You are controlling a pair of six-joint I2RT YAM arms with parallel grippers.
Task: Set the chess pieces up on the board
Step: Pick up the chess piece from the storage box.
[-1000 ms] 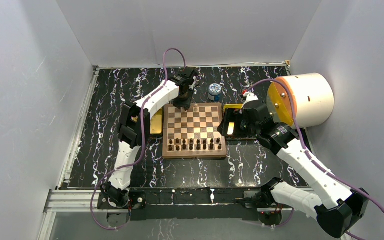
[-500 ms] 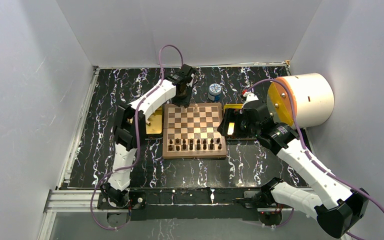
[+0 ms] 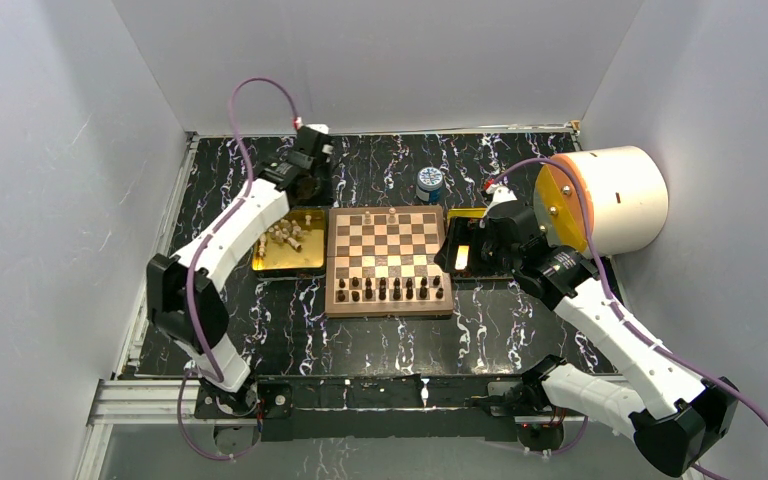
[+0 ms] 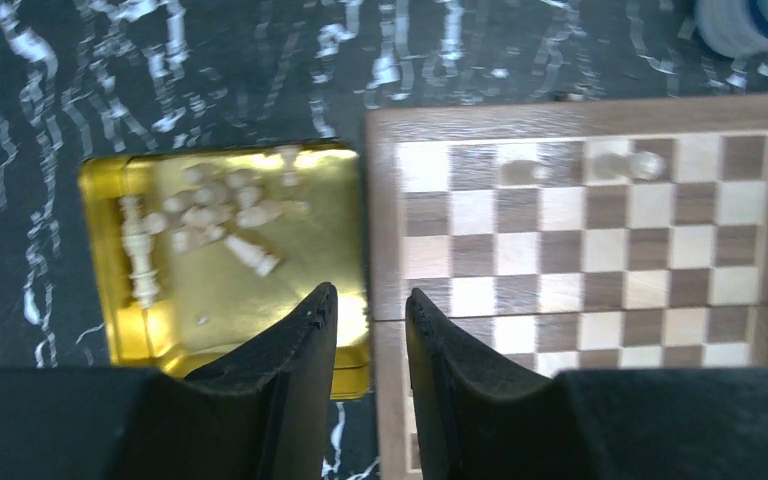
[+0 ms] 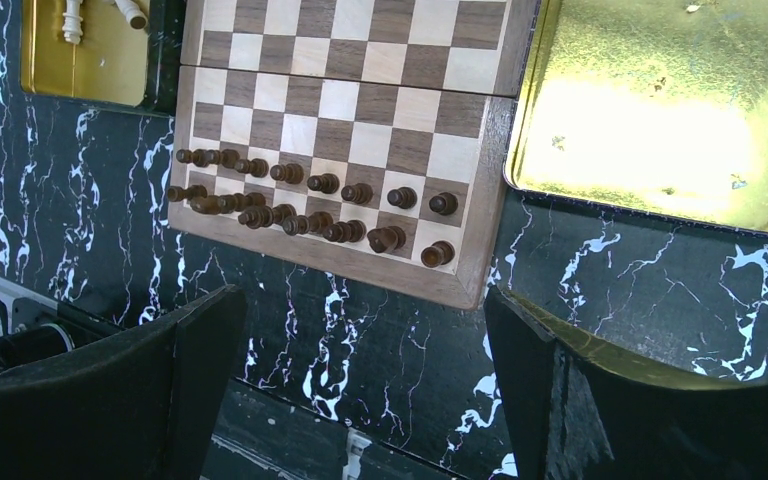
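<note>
Chess pieces [image 3: 285, 236] in pale cream lie heaped in the left gold tray [image 3: 302, 260], some on their sides, just beside the left edge of the board [image 3: 388, 245]. Two more of them are on the board's far row, a square or so apart; the wrist view is too blurred to tell whether they stand upright. The dark pieces [image 3: 390, 290] fill the two near rows, and those in the nearest row all stand upright, each on its own square.

The left tool [image 4: 370, 300] hangs above the black marbled worktop [image 3: 500, 320], beyond the far end of the left gold tray and off the board. Its fingers [image 4: 305, 345] stand only a narrow gap apart, with nothing between them.

The right tool [image 5: 360, 300] hovers by the board's right edge, above the inner end of the right gold tray [image 5: 660, 110]. Its fingers are spread wide and hold nothing.

A small blue-and-white jar [image 3: 429, 183] sits just past the board's far edge, and a big white drum [image 3: 615, 200] lies at the far right.
</note>
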